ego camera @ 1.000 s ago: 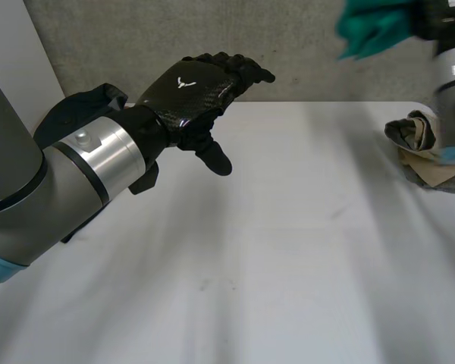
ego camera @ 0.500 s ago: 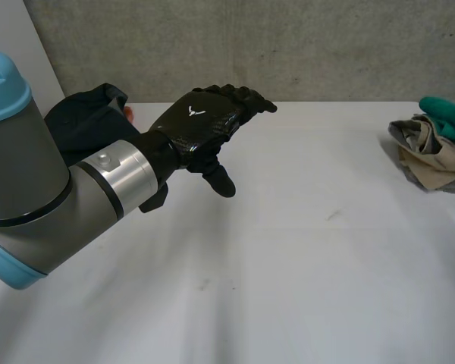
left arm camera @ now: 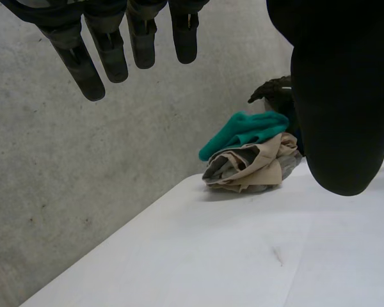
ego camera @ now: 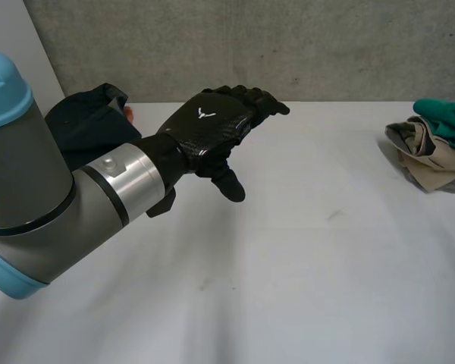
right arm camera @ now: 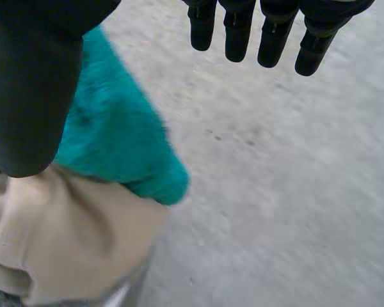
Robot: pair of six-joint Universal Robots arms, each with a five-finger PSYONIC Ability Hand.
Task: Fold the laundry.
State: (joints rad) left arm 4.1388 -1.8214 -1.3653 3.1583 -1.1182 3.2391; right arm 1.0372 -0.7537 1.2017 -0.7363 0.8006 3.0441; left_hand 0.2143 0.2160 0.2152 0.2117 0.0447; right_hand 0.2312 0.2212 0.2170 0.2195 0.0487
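Note:
A teal cloth (ego camera: 447,117) lies on top of a crumpled pile of beige and grey clothes (ego camera: 428,155) at the table's far right edge. My left hand (ego camera: 208,125) hovers open above the table's left middle, fingers straight and thumb pointing down, holding nothing. In the left wrist view its fingers (left arm camera: 109,51) point towards the teal cloth (left arm camera: 243,131) and the beige clothes (left arm camera: 256,166), well short of them. My right hand (right arm camera: 25,83) is open just above the teal cloth (right arm camera: 115,141) and the beige cloth (right arm camera: 70,236), with its fingers (right arm camera: 275,32) straight and empty.
A dark garment (ego camera: 87,117) lies bunched at the table's far left, behind my left arm. The white table (ego camera: 303,273) stretches bare between my left hand and the pile. A grey wall (ego camera: 326,45) stands behind the table.
My right hand carried the teal cloth down onto the pile at the right and let it go. My left hand drifted slightly to the right.

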